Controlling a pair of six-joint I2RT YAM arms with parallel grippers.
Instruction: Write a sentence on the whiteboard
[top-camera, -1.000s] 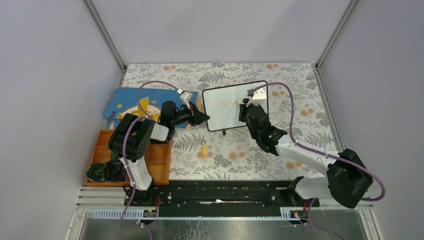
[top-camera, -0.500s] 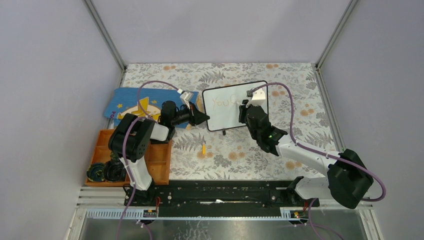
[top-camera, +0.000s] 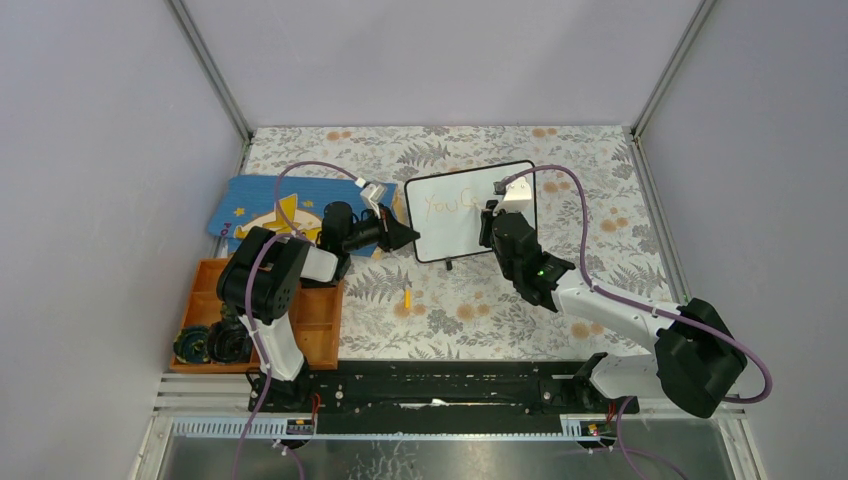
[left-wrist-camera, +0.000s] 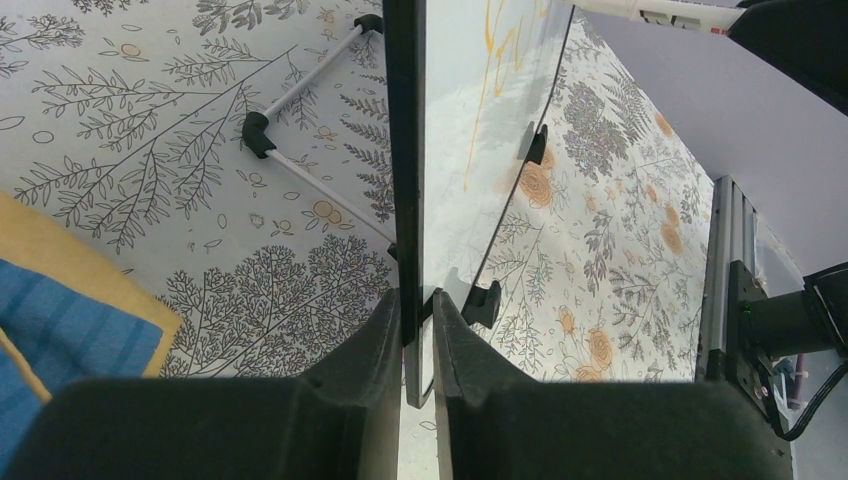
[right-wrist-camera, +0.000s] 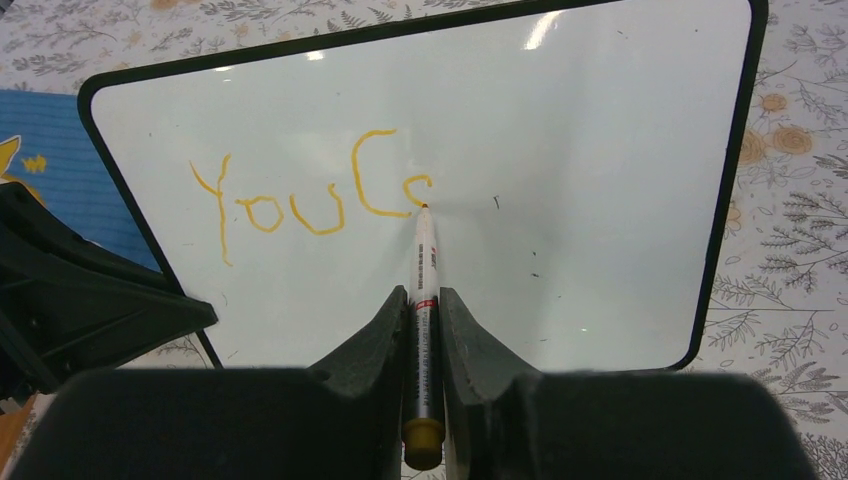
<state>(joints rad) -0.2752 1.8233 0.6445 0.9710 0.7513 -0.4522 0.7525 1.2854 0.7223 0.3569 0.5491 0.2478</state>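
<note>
The whiteboard (top-camera: 462, 222) stands tilted at the table's middle, white with a thin black frame. My left gripper (top-camera: 408, 236) is shut on its left edge; the left wrist view shows the frame (left-wrist-camera: 404, 180) pinched between my fingers. My right gripper (top-camera: 490, 222) is shut on a white marker (right-wrist-camera: 424, 260) with an orange end cap, its tip touching the board (right-wrist-camera: 560, 150). The sentence (right-wrist-camera: 300, 205) reads "You C" plus a started letter, in orange, on one line. It also shows faintly in the top view (top-camera: 448, 203).
A blue star-patterned cloth (top-camera: 262, 208) lies left of the board. An orange tray (top-camera: 315, 315) with dark round parts sits at front left. A small orange marker cap (top-camera: 407, 298) lies on the floral cloth before the board. A white-and-black stand piece (left-wrist-camera: 290, 130) lies behind the board.
The right gripper has shifted very slightly along the board with the marker. The left arm and whiteboard have not moved.
</note>
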